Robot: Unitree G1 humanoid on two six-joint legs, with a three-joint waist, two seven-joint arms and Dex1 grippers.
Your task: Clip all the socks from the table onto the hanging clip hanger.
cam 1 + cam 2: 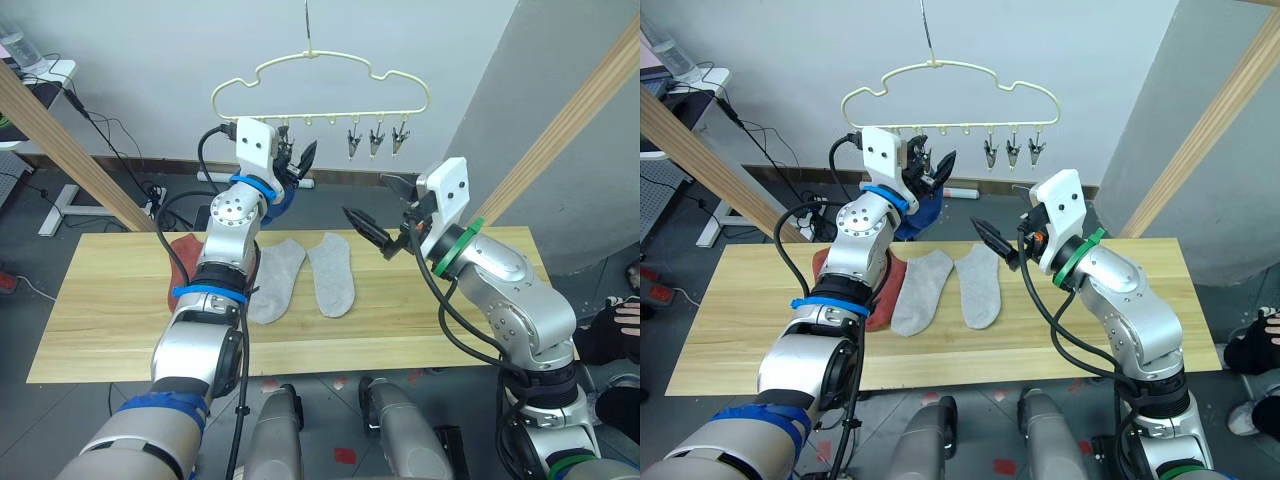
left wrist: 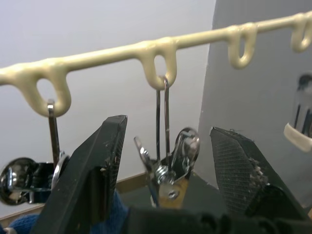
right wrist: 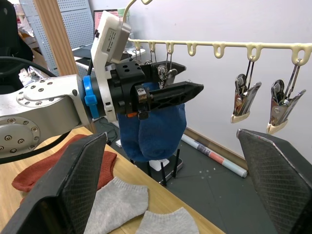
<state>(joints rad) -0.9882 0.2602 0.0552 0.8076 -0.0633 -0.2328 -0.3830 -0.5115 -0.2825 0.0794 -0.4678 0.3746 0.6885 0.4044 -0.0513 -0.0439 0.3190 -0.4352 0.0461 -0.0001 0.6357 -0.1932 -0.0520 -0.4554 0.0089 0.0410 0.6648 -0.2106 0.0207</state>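
The cream clip hanger (image 1: 320, 88) hangs above the far side of the table (image 1: 450, 330). My left gripper (image 1: 300, 158) is raised to its bottom bar, open, its fingers (image 2: 92, 170) straddling a metal clip (image 2: 168, 161). Two blue socks (image 3: 153, 126) hang from the bar just under that gripper. Two light grey socks (image 1: 278, 275) (image 1: 333, 272) lie side by side mid-table. Rust-red socks (image 1: 183, 250) lie to their left, partly behind my left arm. My right gripper (image 1: 378, 205) hovers open and empty above the table, right of the grey socks. Three free clips (image 1: 378, 140) hang on the bar's right part.
Thick wooden poles slant up at both sides (image 1: 60, 140) (image 1: 570, 115). A person's hand (image 1: 620, 325) is at the right edge beyond the table. Cables and a white desk leg (image 1: 60, 205) lie on the floor behind the table's left end.
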